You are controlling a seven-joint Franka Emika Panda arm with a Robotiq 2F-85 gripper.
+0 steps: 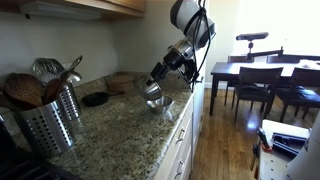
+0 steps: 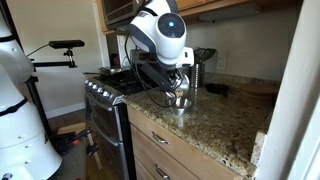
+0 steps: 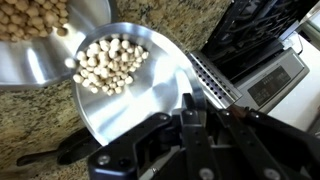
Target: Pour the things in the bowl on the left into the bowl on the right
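Pincer (image 3: 190, 108) clamped on the rim of a tilted steel bowl (image 3: 130, 95) — its beans (image 3: 105, 65) heaped at the edge nearest the second bowl (image 3: 40, 55), which holds beans too; both above the granite table (image 3: 30, 130).

The arm (image 2: 152, 32) has glossy white rounded shells and black joints; black cables (image 2: 148, 72) loop just above its black gripper (image 2: 178, 94).

A shiny steel bowl (image 3: 130, 112) near the bench's (image 1: 110, 130) front edge holds pale round beans (image 3: 105, 65). A second bowl (image 3: 28, 62), also holding beans, overlaps its rim.
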